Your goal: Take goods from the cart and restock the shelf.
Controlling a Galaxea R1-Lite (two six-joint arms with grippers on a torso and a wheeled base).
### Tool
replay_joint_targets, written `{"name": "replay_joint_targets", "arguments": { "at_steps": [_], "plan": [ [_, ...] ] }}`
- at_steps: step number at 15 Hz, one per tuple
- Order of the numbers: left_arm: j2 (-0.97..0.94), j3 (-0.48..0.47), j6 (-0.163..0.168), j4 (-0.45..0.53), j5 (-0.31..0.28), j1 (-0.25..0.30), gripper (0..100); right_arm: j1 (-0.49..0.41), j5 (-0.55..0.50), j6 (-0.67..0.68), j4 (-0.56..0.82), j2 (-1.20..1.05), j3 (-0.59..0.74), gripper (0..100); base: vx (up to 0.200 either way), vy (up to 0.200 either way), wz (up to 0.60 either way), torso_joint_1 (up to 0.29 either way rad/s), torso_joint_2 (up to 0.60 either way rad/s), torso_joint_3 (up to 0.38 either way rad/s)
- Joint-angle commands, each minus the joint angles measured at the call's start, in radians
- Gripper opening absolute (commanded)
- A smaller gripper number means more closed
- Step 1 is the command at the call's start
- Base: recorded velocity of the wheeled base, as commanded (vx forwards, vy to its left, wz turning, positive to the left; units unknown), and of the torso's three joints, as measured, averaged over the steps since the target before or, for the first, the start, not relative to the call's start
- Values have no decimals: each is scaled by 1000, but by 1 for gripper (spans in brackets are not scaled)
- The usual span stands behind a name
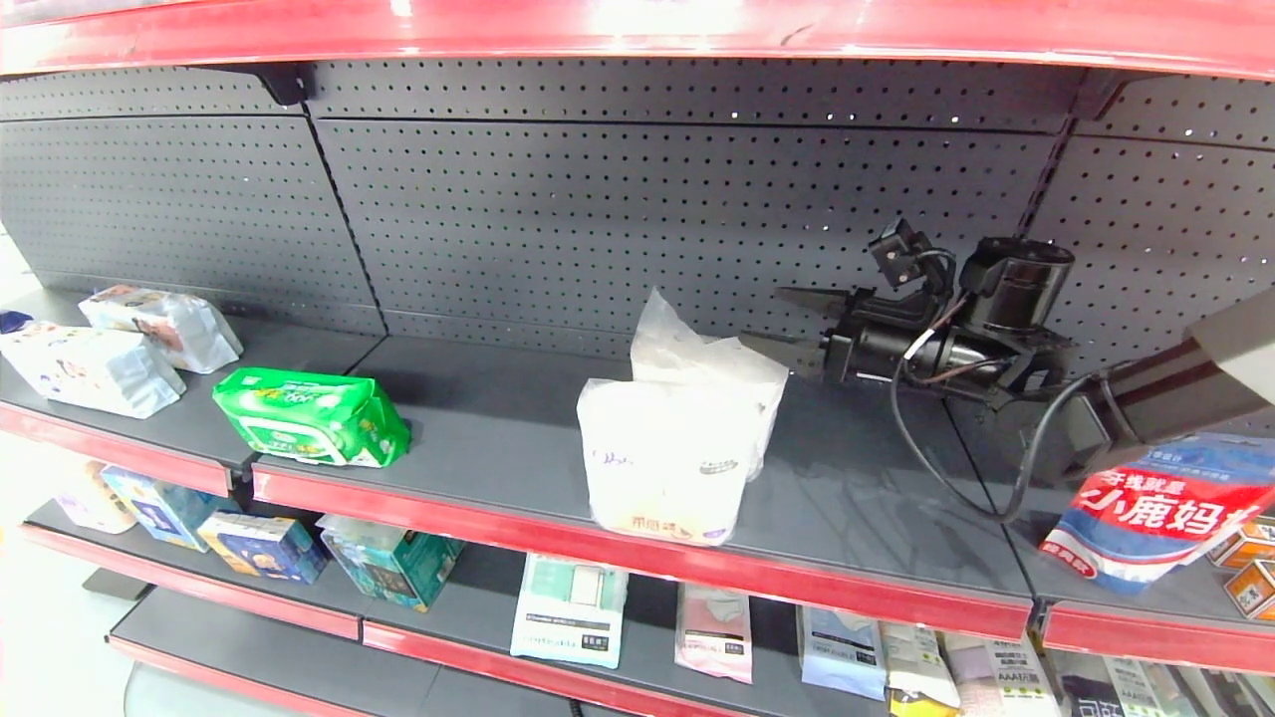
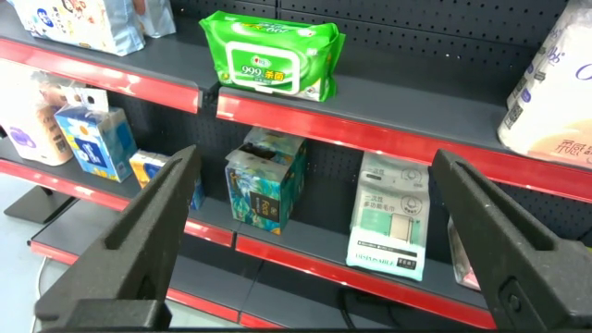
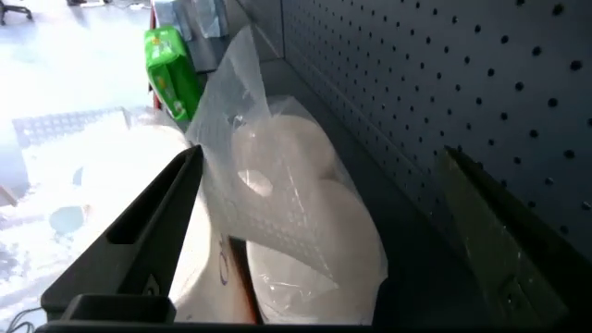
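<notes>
Two white packs of toilet rolls [image 1: 672, 453] stand upright at the centre of the grey shelf [image 1: 877, 498], one near its front edge, one behind it, loose plastic top pointing up. Right gripper [image 1: 772, 319], jaws spread and empty, is just right of the packs, close to the pegboard back wall [image 1: 598, 199]. Left gripper [image 2: 314, 157], likewise spread and empty, faces the lower shelves [image 2: 305, 254] beneath a green wipes pack [image 1: 314, 416].

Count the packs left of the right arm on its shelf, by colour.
White: 4 (two roll packs; two printed packs)
Green: 1 (wipes pack)
Total: 5
</notes>
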Motion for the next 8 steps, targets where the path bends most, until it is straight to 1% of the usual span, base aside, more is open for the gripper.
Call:
{"name": "replay_joint_targets", "arguments": {
  "at_steps": [1,5,6,7,8],
  "plan": [
    [0,0,0,0,0,0,100,-2,-12,2,19,-51,3,100,0,0,0,0,0,0],
    [0,0,0,0,0,0,100,-2,-39,4,20,-103,47,100,0,0,0,0,0,0],
    [0,0,0,0,0,0,100,-3,-105,4,20,-149,93,100,0,0,0,0,0,0],
    [0,0,0,0,0,0,100,-5,-143,4,20,-171,109,100,0,0,0,0,0,0],
    [0,0,0,0,0,0,100,-6,-219,4,22,-212,139,100,0,0,0,0,0,0]
  ]
}}
